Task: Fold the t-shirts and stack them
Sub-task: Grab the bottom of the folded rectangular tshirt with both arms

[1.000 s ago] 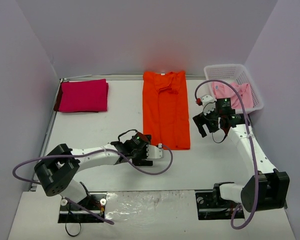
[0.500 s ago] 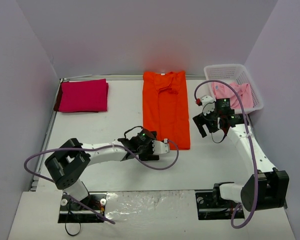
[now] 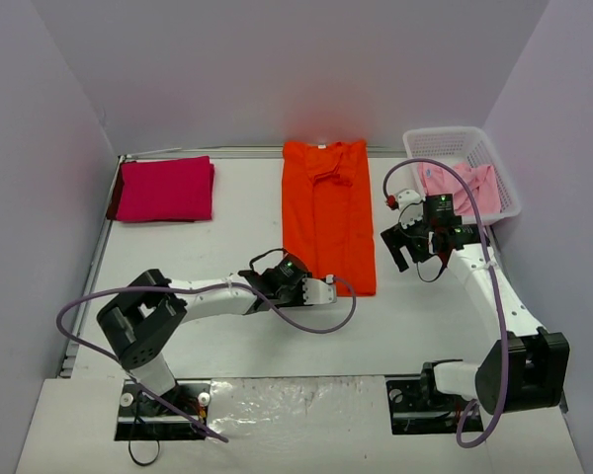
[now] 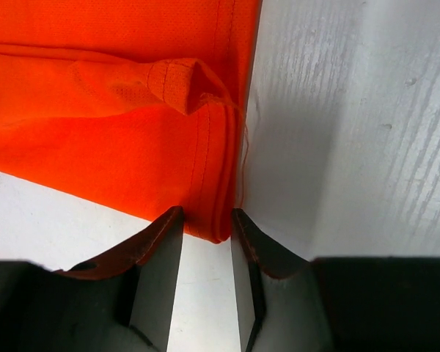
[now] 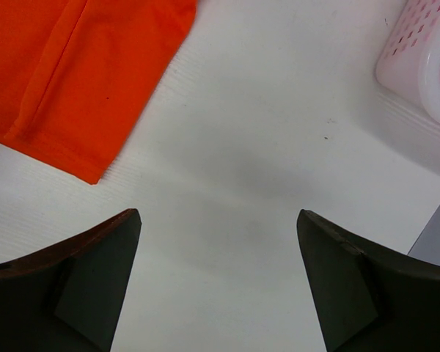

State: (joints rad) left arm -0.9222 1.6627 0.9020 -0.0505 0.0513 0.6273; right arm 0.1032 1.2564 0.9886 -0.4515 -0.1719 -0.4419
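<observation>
**A:** Where do you stand on the fold?

**B:** You're on the bright orange cloth t-shirt [image 3: 326, 222]. It lies as a long strip in the middle of the white table [image 3: 227, 247], collar toward the far edge. Your left gripper [image 3: 326, 289] is at the shirt's near hem, at its left corner. The jaws stand narrow either side of that corner with cloth between them. I cannot tell whether the pinch is firm.

**A:** And the other arm?

**B:** Your right gripper [image 5: 217, 214] hangs over bare table just off the shirt's right edge, jaws spread wide and holding nothing.

**A:** The rest?

**B:** The magenta-red shirt [image 3: 165, 189] sits folded at the far left corner. The pale pink one [image 3: 465, 186] is in the white plastic lattice basket [image 3: 445, 135] at the far right corner.

**A:** Next?

**B:** I'd say you need a sure grip on both layers of that corner. Probably bring the right gripper to the other near corner too, so you can carry the hem toward the collar evenly.
</observation>
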